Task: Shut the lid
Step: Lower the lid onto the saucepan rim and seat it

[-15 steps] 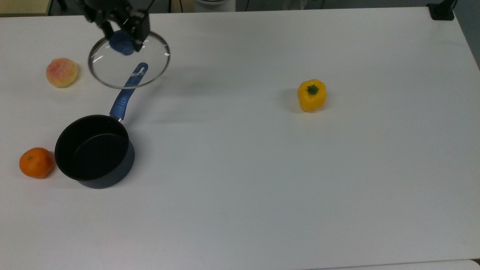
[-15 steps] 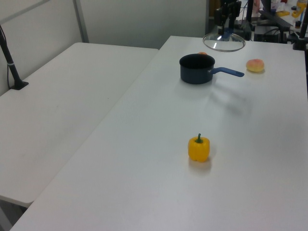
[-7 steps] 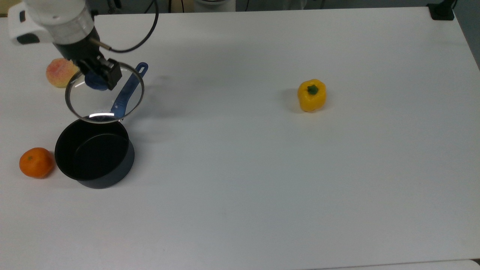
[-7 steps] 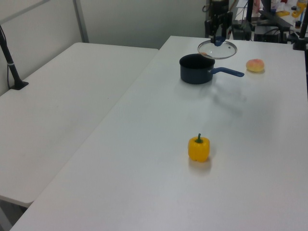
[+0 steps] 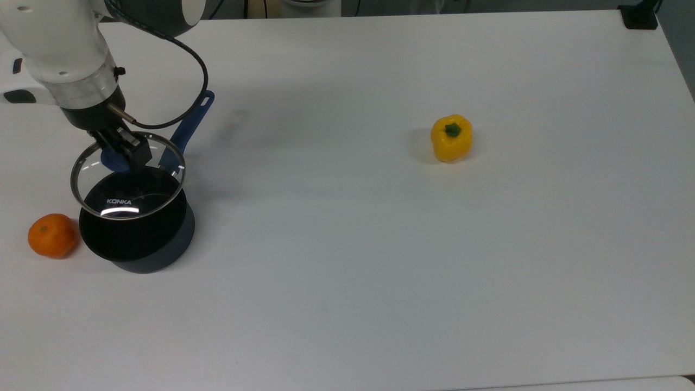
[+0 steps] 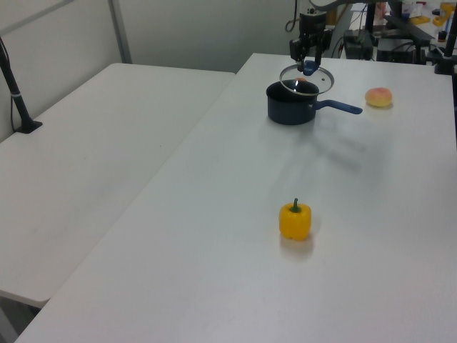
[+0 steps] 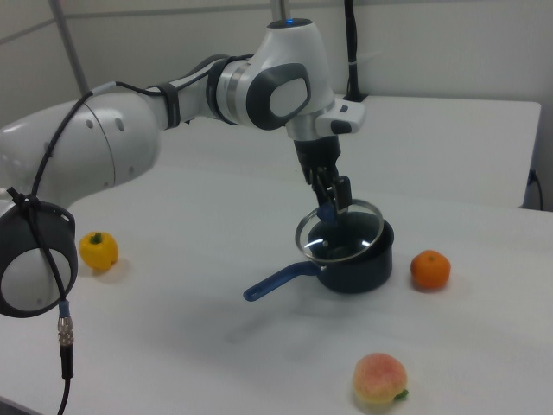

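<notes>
1. Since a second ago, the round clear glass lid with thin metal rim and blue centre knob [image 5: 128, 176] is travelling from beyond the handle's far end to a spot overlapping the pot's rim in the top view, and the white Franka arm [image 5: 59, 49] is reaching further in over the table.
2. The black two-finger gripper [image 5: 124, 153] is clamping its fingers on the blue knob [image 6: 308, 68], carrying the lid off the table.
3. The lid is hanging above the dark round saucepan with a blue handle [image 5: 138, 236]; in the top view it is sitting offset toward the handle side, covering only part of the opening.
4. In the right view the lid [image 7: 340, 231] is hovering just over the saucepan [image 7: 359, 264], not seated; whether its rim is touching the pot cannot be told.
5. White "KONKA" lettering is showing on the glass in the top view.
6. The blue handle [image 7: 281, 280] is pointing to the right view's left.
7. The orange round mandarin [image 5: 52, 235] is lying just beside the saucepan on the top view's left.
8. The pink-yellow peach [image 7: 379, 380] is lying near the right view's bottom edge, apart from the pot.
9. The yellow bell pepper with a green stem [image 5: 451, 137] is standing well apart on the white table [image 5: 380, 260].
</notes>
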